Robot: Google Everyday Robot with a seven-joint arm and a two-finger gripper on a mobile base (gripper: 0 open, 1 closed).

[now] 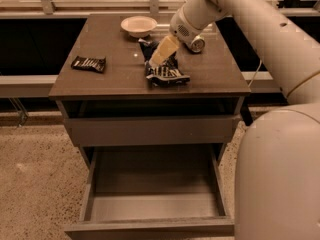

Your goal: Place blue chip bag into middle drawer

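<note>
The blue chip bag point(166, 72) lies crumpled on the cabinet top point(115, 79), right of centre, dark blue with white lettering. My gripper point(162, 51) hangs just above the bag's back half, its tan tip pointing down and left at the bag; I cannot tell whether it touches it. The middle drawer point(152, 208) is pulled out wide at the bottom of the view, grey and with nothing in it. My arm comes in from the upper right.
A white bowl point(138, 25) sits at the back of the top. A silver can point(196, 44) lies on its side behind my wrist. A black striped wrapper point(89, 63) lies at the left. The top drawer point(150, 129) is slightly ajar. My arm's large white body point(280, 174) fills the lower right.
</note>
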